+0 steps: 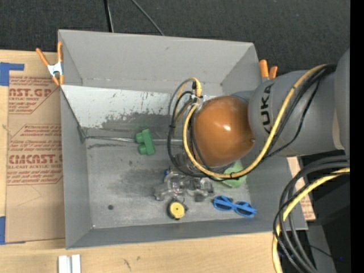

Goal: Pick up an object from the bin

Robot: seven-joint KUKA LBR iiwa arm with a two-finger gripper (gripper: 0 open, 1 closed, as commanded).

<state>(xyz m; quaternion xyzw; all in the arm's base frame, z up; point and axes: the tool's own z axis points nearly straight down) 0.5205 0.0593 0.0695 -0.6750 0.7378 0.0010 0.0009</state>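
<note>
Tool (182, 187) set low at lower centre of bin (114, 175); opening and hold cannot be told. Small yellow round piece (177, 210) located just below it in frame, blue piece (234, 206) at lower right.

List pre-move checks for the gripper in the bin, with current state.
1. Gripper inside the bin walls, off the rim: ok.
2. Anything held: cannot tell.
3. Yellow round piece centred under gripper: not ok, it lies just toward the front wall.
4. Blue two-loop piece apart from gripper: ok.
5. Green block apart, toward the back: ok.
6. Light green piece free of the arm: cannot tell, partly hidden.
</note>
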